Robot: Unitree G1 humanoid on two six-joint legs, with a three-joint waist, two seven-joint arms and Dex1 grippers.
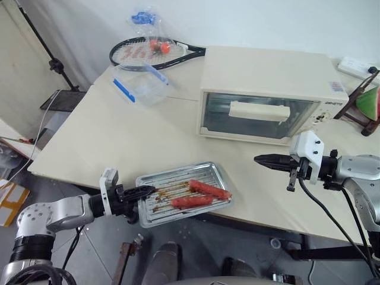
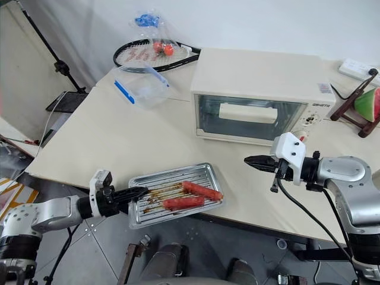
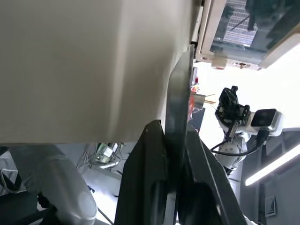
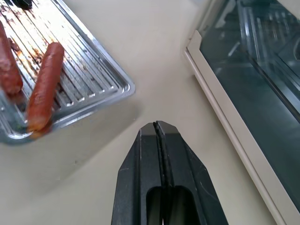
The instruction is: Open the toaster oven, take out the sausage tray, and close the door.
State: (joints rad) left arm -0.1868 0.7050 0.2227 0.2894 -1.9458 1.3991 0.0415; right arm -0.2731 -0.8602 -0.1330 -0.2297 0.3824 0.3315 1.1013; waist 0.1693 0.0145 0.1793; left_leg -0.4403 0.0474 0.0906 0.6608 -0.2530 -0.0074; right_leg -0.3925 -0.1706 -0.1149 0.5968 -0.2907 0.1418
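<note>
The left gripper (image 1: 144,191) had its two black fingers pinched on the left rim of the sausage tray (image 1: 178,178), and the left wrist view showed the thin metal edge caught between the fingers (image 3: 150,164). The tray sat at the near edge of the worktop (image 1: 107,136), its near side hanging a little past that edge, with two red sausages (image 1: 209,189) lying on its ribbed, grease-marked bottom. The right gripper (image 1: 259,159) hovered above the worktop to the right of the tray, its fingers (image 4: 159,140) pressed together on nothing, pointing leftward. It was in front of the toaster oven (image 1: 267,74), near the oven's right end. The toaster oven stood farther back on the worktop, well apart from the tray, and its door (image 1: 258,116) was shut, the cream bar handle (image 1: 259,110) across the glass. Behind and to the left of the oven lay a clear plastic box with blue trim (image 1: 139,84), and beyond it a racket (image 1: 154,53). At the far right stood a slice of watermelon (image 1: 370,102) on a dark stand.
</note>
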